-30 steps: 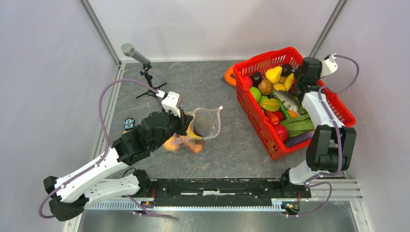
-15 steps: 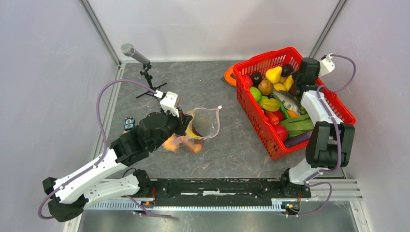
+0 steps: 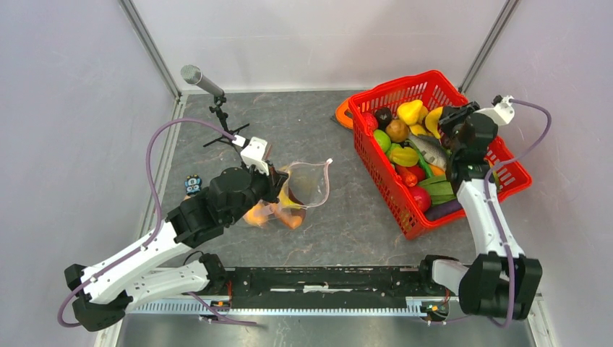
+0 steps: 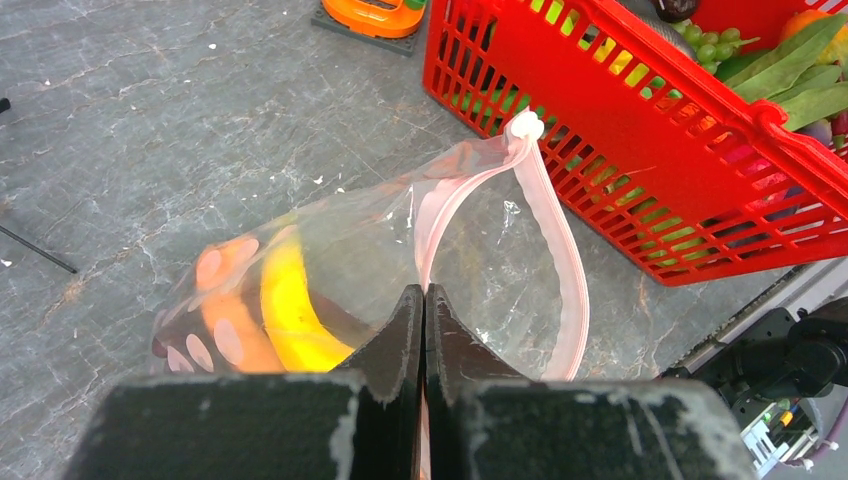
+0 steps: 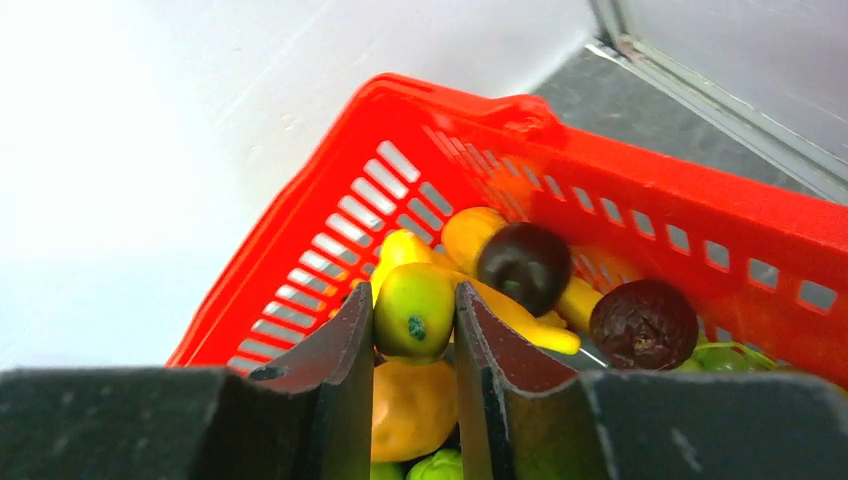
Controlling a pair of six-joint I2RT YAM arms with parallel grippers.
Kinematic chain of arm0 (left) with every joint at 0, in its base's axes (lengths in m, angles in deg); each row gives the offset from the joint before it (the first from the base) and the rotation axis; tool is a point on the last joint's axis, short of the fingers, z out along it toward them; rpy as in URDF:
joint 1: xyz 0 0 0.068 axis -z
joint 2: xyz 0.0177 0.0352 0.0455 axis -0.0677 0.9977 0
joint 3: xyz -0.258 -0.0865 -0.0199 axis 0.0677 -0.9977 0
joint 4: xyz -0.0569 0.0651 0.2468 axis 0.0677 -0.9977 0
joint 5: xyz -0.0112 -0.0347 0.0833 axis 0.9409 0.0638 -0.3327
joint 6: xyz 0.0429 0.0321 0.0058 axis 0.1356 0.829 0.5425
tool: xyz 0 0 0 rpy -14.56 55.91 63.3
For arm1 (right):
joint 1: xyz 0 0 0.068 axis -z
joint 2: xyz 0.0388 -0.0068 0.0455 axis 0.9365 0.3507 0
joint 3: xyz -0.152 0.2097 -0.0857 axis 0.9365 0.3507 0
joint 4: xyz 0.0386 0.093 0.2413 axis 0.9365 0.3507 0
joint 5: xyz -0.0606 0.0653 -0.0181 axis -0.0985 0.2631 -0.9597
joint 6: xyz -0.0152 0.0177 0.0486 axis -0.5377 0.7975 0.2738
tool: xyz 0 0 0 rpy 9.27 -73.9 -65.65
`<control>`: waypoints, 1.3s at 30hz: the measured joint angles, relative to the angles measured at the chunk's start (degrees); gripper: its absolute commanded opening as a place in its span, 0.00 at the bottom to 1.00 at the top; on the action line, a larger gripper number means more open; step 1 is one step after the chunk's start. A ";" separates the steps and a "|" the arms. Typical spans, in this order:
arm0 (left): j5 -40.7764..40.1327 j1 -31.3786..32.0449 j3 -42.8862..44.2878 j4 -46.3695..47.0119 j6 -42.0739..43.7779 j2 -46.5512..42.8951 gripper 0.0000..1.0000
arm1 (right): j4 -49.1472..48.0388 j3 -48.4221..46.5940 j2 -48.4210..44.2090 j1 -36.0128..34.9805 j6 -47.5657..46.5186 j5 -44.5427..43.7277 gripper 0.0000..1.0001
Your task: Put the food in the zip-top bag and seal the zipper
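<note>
The clear dotted zip-top bag (image 3: 309,184) lies on the grey table, mouth open toward the basket. It holds a yellow banana (image 4: 285,305) and orange pieces (image 4: 225,330). My left gripper (image 3: 278,184) is shut on the bag's pink zipper (image 4: 560,250) edge at the mouth, seen pinched in the left wrist view (image 4: 424,300). My right gripper (image 3: 449,130) is raised over the red basket (image 3: 379,170) and, in the right wrist view (image 5: 414,322), is shut on a yellow-green toy fruit (image 5: 412,300). More food fills the basket: dark round fruits (image 5: 525,265), yellow and green pieces.
A flat orange ring object (image 3: 343,116) lies by the basket's far left corner. A microphone on a small stand (image 3: 202,79) is at the back left. A small blue object (image 3: 192,186) sits left of my left arm. Walls close in the table.
My right gripper has lifted up and back from the basket's far end, now with the yellow-green fruit between its fingers. The left gripper and bag have not moved.
</note>
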 measured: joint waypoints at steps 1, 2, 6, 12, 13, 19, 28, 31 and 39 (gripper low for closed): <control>0.02 0.00 0.00 0.00 0.00 0.11 0.03 | -0.90 1.05 -1.64 0.00 -0.39 1.22 0.00; 0.04 0.00 0.00 0.02 0.00 0.22 0.03 | -1.70 2.03 -3.08 0.02 -0.85 2.71 0.00; 0.22 0.00 0.00 0.09 0.00 0.44 0.03 | -7.13 7.32 -7.80 0.15 -2.16 10.45 0.00; 1.16 0.00 0.00 0.20 0.00 0.74 0.03 | -17.03 14.60 -12.92 0.15 -2.58 25.03 0.00; 1.25 0.00 0.00 0.20 0.00 0.79 0.03 | -18.60 14.86 -13.27 0.15 -2.71 27.26 0.00; 1.46 0.00 0.00 0.35 0.00 1.01 0.03 | -36.81 20.28 -18.51 0.15 -1.20 41.33 0.00; 1.53 0.00 0.00 0.39 -0.02 1.25 0.03 | -67.87 26.93 -21.90 0.13 11.93 55.17 0.00; 1.68 0.00 0.00 0.50 -0.02 1.44 0.03 | -74.20 26.77 -21.16 -0.13 19.91 58.97 0.00; 2.60 0.00 0.00 1.25 -0.04 1.75 0.03 | -76.72 25.18 -17.77 -3.89 32.26 66.86 0.00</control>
